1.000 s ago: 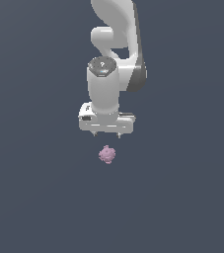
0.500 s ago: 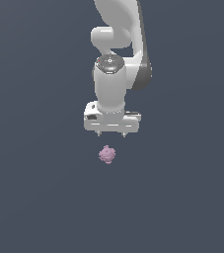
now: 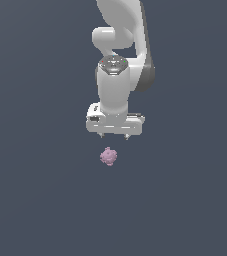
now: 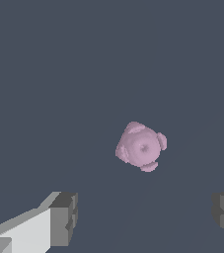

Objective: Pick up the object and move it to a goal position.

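Note:
The object is a small pinkish-purple lumpy blob lying on the dark grey floor. In the exterior view my white gripper points down and hangs just above and slightly behind the blob, not touching it. Its two short fingertips stand wide apart with nothing between them. In the wrist view the blob lies ahead of the gap between my fingertips, about midway between them, and my gripper is open.
A flat dark grey floor fills both views. The white arm rises behind the gripper toward the top of the exterior view.
The gripper has shifted slightly toward the exterior view's right, staying at about the same height. The blob has not moved.

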Motion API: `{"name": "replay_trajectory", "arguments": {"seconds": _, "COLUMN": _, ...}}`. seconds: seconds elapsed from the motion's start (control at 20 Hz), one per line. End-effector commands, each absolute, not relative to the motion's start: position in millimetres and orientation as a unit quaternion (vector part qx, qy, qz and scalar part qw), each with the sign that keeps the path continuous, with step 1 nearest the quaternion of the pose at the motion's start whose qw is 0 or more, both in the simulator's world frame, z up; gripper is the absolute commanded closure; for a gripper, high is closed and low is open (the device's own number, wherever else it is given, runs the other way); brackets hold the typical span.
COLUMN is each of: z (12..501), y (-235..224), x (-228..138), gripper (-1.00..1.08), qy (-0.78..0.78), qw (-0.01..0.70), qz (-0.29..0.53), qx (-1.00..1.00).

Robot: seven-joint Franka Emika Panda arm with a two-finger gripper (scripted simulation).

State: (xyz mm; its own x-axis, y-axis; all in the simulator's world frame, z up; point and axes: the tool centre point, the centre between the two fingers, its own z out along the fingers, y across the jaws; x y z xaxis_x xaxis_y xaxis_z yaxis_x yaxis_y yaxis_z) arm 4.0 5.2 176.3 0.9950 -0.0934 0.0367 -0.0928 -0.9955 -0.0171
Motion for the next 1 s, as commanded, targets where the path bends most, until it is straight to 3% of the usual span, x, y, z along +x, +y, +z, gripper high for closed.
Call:
{"name": "replay_trajectory", "arguments": {"seconds": 0.0, "z": 172, "y": 4, "x": 5, "gripper": -0.92, "qy": 0.057, "qw": 0.008, "qz": -0.018, "qx": -0.998}}
{"name": "replay_trajectory", "arguments": {"seconds": 0.95, "z": 102, "y": -16, "x": 20, "gripper": -0.92, "qy": 0.242, "qw": 0.003, "qz": -0.002, "qx": -0.970}}
